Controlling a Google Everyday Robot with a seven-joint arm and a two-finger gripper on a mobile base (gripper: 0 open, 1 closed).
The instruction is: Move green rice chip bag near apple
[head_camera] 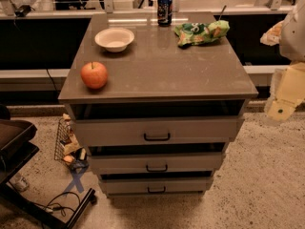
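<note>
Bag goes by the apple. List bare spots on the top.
Bare: front and centre, between apple, bowl and green rice chip bag. Crowded: back edge around the soda can. The gripper hangs right of the cabinet.

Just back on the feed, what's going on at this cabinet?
Nothing is being handled yet. The robot's pincer hangs off the cabinet's right side, touching nothing. The green chip bag lies at the back right of the cabinet top, right of the soda can. The apple sits at the front left, a white bowl behind it. Bag and apple are at opposite corners.
</note>
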